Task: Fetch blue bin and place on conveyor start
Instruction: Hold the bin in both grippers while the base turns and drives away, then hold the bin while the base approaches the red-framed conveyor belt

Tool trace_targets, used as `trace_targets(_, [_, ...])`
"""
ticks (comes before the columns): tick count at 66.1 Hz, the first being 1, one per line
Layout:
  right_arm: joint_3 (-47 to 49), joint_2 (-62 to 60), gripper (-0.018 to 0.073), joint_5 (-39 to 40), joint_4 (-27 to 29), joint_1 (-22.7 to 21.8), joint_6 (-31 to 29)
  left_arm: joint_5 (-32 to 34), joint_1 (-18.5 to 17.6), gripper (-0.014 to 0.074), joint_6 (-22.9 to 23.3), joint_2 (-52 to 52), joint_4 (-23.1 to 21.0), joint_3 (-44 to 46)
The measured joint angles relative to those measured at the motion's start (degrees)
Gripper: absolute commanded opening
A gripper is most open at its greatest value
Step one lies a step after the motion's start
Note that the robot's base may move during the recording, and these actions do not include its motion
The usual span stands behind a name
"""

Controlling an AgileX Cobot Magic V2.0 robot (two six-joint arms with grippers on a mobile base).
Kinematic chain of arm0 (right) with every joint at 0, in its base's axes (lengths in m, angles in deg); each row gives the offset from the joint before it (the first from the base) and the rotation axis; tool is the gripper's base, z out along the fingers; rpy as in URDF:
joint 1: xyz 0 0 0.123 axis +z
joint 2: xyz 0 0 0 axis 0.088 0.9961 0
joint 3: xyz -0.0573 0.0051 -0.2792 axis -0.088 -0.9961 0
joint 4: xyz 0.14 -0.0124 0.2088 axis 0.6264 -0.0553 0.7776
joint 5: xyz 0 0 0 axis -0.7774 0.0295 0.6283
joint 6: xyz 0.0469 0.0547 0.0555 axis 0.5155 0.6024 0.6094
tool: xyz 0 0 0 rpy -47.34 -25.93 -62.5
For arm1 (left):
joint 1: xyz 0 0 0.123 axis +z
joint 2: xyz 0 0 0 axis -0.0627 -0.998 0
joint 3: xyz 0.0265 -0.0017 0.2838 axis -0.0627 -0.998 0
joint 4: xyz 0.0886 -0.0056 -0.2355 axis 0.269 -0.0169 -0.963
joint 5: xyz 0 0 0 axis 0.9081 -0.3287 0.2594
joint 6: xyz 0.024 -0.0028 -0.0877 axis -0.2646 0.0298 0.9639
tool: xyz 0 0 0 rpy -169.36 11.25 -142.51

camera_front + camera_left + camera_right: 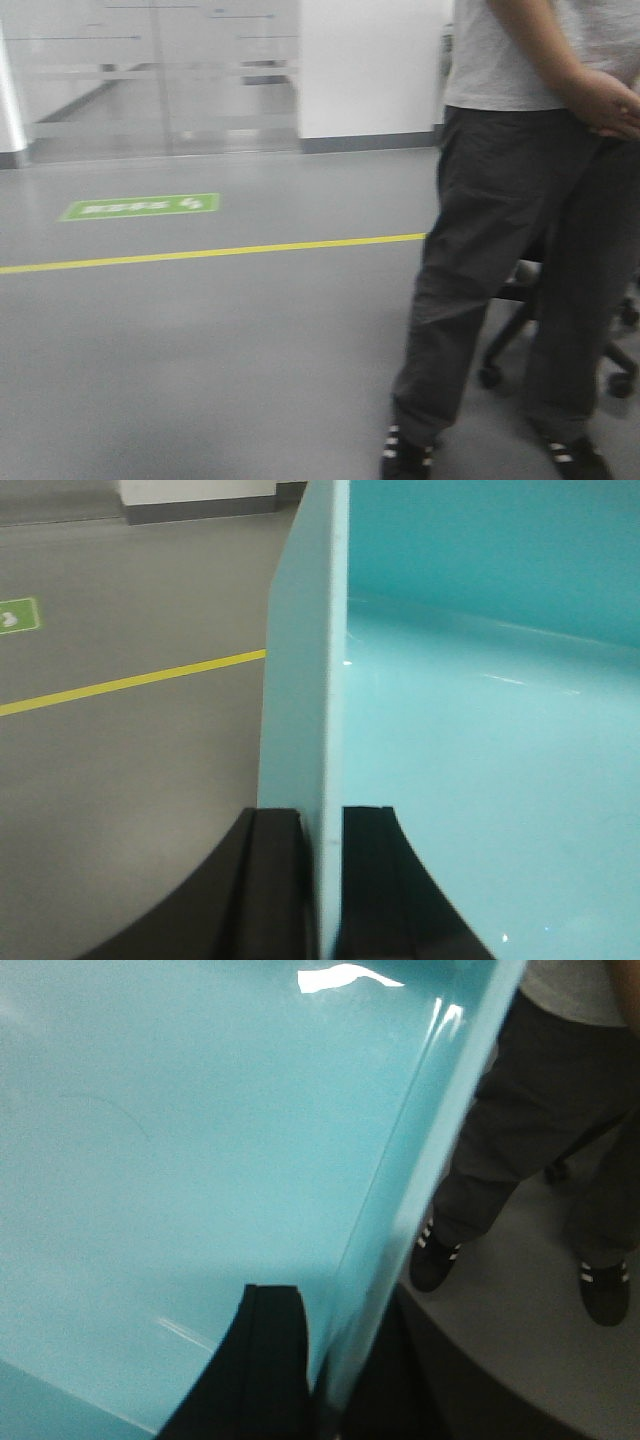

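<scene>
I have the blue bin [480, 760] held up between both arms, above the grey floor [120, 780]. My left fingers [270, 880] are clamped on the bin's left wall, one inside the rim and one outside. My right fingers [260, 1360] pinch its right wall the same way. Left of the bin, the floor lies open out to a yellow line [130, 680] and a green sign [18, 614]. Right of the bin, a person [520, 1130] stands near the rim, with an office chair [610, 370] farther off.
</scene>
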Motion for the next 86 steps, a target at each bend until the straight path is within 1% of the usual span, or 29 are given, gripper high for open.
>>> trace_targets(12, [0.0, 1.66, -0.0153, 5.2, -0.1, 0.0, 0.01, 0.61, 0.12, -0.0111, 0.0, 0.0, 1.47, 0.0])
trace_targets(28, [0.0, 2.13, -0.0153, 10.52, -0.62, 0.0, 0.01, 1.47, 0.23, -0.0111, 0.0, 0.0, 1.99, 0.0])
trace_targets(53, [0.0, 2.17, -0.0153, 14.76, -1.11, 0.0, -0.12, 1.91, 0.34, -0.0111, 0.1, 0.0, 2.21, 0.0])
trace_targets(86, [0.0, 2.17, -0.0153, 15.71, -1.33, 0.0, -0.22, 2.0, 0.34, -0.0111, 0.21, 0.0, 2.21, 0.0])
